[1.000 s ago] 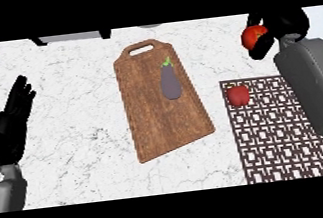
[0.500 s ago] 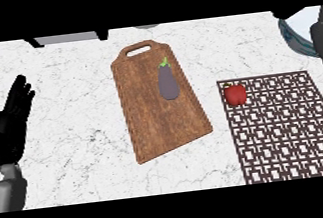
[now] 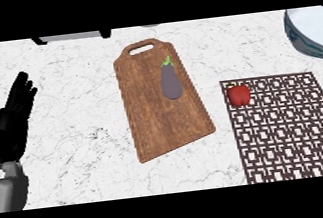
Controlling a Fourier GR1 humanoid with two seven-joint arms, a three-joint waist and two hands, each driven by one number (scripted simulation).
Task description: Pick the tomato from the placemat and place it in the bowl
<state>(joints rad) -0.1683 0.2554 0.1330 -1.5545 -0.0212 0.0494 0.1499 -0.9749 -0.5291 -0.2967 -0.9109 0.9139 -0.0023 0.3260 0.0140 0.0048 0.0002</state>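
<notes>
No readable text, labels, brands, numbers or signs anywhere in the head view. The dark placemat point(image 3: 289, 126) carries only a repeating geometric lattice pattern, not lettering. The wooden cutting board point(image 3: 160, 101) shows plain grain, unmarked. The bowl point(image 3: 319, 30) at the upper right edge has a speckled patterned outer wall, no characters legible. The marble counter point(image 3: 81, 90) shows only grey veining.

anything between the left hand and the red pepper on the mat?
Yes, head view: the cutting board with the eggplant lies between the left hand and the red pepper.
</notes>
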